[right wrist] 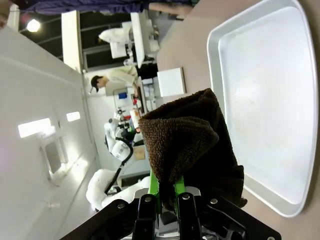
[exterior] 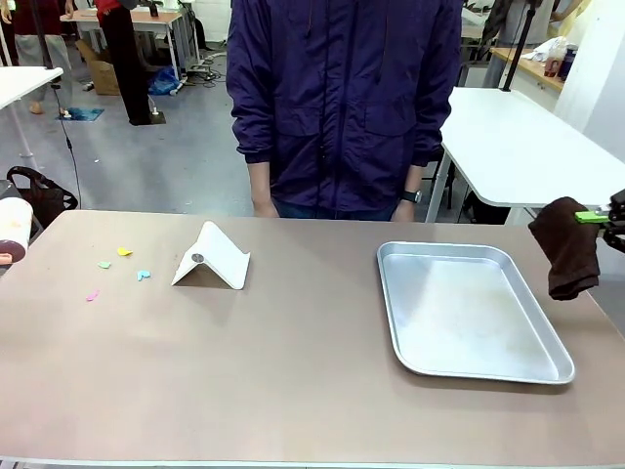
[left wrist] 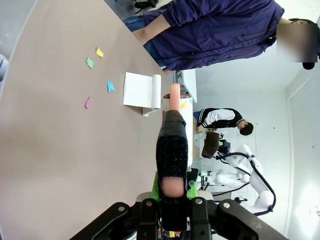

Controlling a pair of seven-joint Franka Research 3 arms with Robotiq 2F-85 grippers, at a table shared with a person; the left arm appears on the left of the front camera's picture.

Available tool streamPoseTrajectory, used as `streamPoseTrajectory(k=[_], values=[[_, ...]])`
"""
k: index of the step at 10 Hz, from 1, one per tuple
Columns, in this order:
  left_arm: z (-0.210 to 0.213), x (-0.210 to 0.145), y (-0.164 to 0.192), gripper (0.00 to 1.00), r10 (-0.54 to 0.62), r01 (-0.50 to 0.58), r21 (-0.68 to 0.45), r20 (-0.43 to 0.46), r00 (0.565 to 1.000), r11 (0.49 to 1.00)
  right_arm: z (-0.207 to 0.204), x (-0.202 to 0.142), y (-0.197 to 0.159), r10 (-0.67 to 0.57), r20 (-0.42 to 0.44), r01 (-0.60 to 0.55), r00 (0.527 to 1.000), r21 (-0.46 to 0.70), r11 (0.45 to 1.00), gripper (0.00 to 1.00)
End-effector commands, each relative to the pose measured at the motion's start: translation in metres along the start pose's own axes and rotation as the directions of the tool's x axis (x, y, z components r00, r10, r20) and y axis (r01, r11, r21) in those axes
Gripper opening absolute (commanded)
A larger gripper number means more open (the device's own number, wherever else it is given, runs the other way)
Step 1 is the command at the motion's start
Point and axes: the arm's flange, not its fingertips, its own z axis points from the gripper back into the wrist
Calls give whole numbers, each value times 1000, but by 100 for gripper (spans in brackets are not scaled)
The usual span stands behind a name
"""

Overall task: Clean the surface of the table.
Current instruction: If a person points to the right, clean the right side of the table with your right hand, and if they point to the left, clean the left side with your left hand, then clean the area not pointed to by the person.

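The taupe-brown table (exterior: pixel 293 362) carries several small coloured paper scraps (exterior: pixel 124 251) near its far left, also seen as scraps (left wrist: pixel 90 62) in the left wrist view. My left gripper (left wrist: pixel 172 192) is shut on a lint roller with a black-and-pink handle, held above the table (left wrist: pixel 60 150). At the table's right edge my right gripper (exterior: pixel 605 217) is shut on a dark brown cloth (exterior: pixel 566 246) that hangs just beside the steel tray. In the right wrist view the cloth (right wrist: pixel 185 140) bulges from between the gripper's (right wrist: pixel 166 192) green pads.
A shiny empty steel tray (exterior: pixel 469 366) lies right of centre. A white folded card-like piece (exterior: pixel 210 256) stands left of centre, close to the scraps. A person in a dark purple jacket (exterior: pixel 342 98) stands at the far edge, hands by the table.
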Motion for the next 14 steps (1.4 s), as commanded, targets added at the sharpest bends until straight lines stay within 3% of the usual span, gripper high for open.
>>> streamPoseTrajectory(k=[1, 2, 14], values=[[3, -1, -2, 0, -13, 13, -10, -8, 1000, 1000, -2, -6, -6, 33, 60, -35, 998, 33, 999, 13], [3, -1, -2, 0, -13, 13, -10, -8, 1000, 1000, 0, 0, 0, 0, 0, 0, 1000, 0, 1000, 13], [3, -1, -2, 0, -13, 13, -10, -8, 1000, 1000, 0, 0, 0, 0, 0, 0, 1000, 0, 1000, 13]])
